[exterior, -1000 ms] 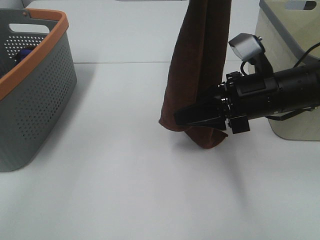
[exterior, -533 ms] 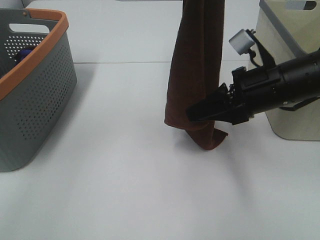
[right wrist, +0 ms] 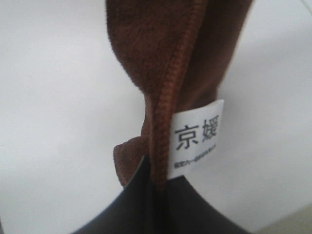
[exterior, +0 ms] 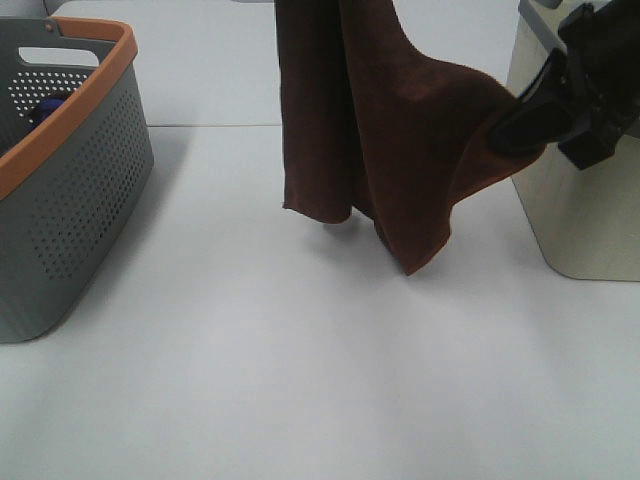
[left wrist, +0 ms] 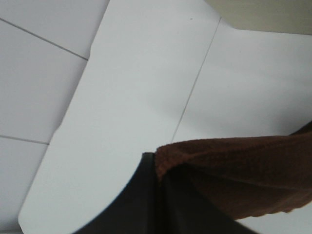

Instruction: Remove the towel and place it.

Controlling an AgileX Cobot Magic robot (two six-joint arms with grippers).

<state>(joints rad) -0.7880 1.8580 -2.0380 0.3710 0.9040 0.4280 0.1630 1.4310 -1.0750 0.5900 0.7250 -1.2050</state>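
The dark brown towel hangs over the white table from above the exterior view's top edge. One corner is drawn out to the right, where my right gripper is shut on it beside the beige bin. In the right wrist view the hemmed edge and white label run into the shut right gripper. In the left wrist view my left gripper is shut on another edge of the towel, high above the table. The exterior view does not show the left gripper. The towel's lowest tip hangs close to the table.
A grey perforated basket with an orange rim stands at the left edge, with something dark inside. A beige bin with a grey rim stands at the right, right behind my right arm.
My right gripper has shut on the towel's lower corner and carried it up and to the right. The towel has spread wide, and its hanging part has shifted left.
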